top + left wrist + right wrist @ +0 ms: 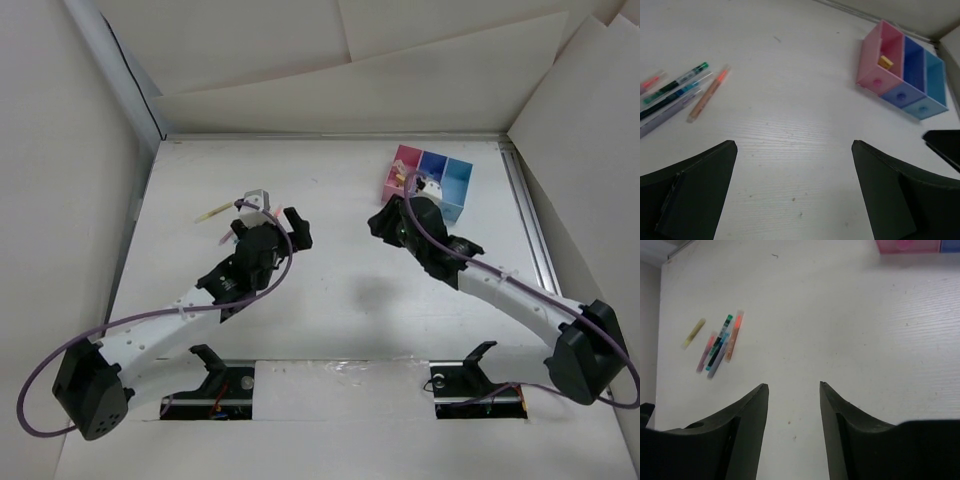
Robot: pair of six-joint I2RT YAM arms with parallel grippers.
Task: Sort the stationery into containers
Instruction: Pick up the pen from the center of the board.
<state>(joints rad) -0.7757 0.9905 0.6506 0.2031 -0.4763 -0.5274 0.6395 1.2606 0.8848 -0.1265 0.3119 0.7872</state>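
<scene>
Left gripper [794,144]: spread wide, empty. Ahead-left of it, thin coloured plastic pens [680,94]; ahead-right, joined square plastic bins [900,92], pink, dark blue, light blue, small beige block [885,61] inside pink. Right gripper [793,385]: parted, empty; pens well ahead-left.

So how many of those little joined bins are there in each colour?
pink bin: 1
dark blue bin: 1
light blue bin: 1
Total: 3
</scene>
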